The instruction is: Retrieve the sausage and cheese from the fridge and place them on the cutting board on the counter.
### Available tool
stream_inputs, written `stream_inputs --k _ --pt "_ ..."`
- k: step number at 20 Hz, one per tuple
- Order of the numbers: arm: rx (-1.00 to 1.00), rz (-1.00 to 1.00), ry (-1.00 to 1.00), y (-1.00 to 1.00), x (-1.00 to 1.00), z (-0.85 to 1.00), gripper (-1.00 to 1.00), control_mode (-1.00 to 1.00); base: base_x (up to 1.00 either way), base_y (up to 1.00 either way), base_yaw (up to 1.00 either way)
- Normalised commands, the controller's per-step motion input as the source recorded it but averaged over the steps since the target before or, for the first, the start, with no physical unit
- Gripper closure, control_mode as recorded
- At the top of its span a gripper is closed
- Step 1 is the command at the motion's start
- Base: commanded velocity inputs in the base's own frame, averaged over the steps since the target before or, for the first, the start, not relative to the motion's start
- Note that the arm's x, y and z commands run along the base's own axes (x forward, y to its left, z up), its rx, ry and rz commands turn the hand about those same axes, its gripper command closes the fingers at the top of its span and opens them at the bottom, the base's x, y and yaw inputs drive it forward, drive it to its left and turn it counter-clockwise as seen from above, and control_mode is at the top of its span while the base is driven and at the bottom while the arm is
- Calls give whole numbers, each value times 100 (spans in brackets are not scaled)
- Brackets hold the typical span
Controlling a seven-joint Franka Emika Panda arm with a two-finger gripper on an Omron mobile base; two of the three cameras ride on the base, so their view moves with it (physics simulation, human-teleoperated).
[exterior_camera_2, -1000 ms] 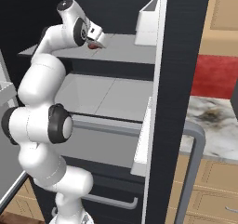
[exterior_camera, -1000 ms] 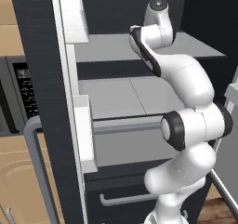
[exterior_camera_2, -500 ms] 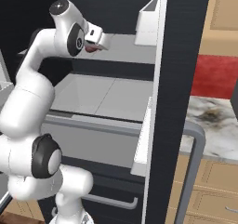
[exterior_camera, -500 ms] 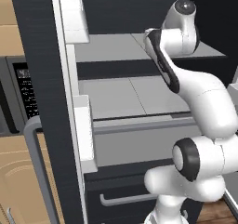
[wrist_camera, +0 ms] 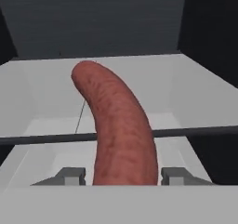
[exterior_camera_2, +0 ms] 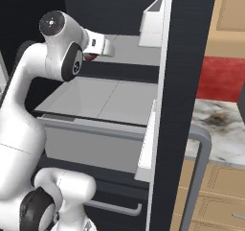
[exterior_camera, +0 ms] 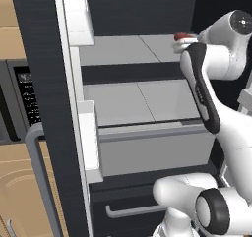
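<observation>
Scene: rendered kitchen, black fridge (exterior_camera: 44,59) with both doors open, light grey shelves inside.
Arm: white, reaching up to the level of the upper shelf (exterior_camera: 128,49), hand near that shelf's right front.
Gripper (wrist_camera: 121,176): pinching the sausage, 1 dark fingertip (wrist_camera: 69,175) on each side of it, jaws narrowed around its lower end.
Sausage (wrist_camera: 118,130): reddish-brown, curved, rising from between the fingertips in the hand view; in the base views a small red spot at the hand (exterior_camera: 183,36), above the upper shelf's front edge.
Cheese: not made out in these pictures.
Counter (exterior_camera_2: 225,129): marble, right of the right-hand door, well apart from the hand.
Board: not seen here.
Step, as judged: carrying the sausage out of the fridge; cheese not yet fetched.
Risk 1: grip sits at 1 end, so a fast swing could let the long free end pivot or slip out.
Risk 2: right door's edge (exterior_camera_2: 165,105) and its bin (exterior_camera_2: 153,21) stand close to the way out; a wide sweep toward the counter could clip them.
Risk 3: a drop here would likely land on the shelf or drawer (exterior_camera: 152,147) below.
</observation>
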Motion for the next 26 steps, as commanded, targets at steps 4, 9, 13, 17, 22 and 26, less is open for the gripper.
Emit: stream_inputs --k 4,9,13,17,22,26 --pt "0 15 0 2 -98 47 100 -100 0 0 0" --pt "-5 0 17 45 -73 -11 100 -100 0 0 0" --pt "-4 -6 22 15 -61 -24 100 -100 0 0 0" --pt "0 -1 11 0 -48 -24 100 -100 0 0 0" --pt "0 0 4 0 -38 -32 100 -100 0 0 0" --pt "0 0 4 0 -37 -28 100 -100 0 0 0"
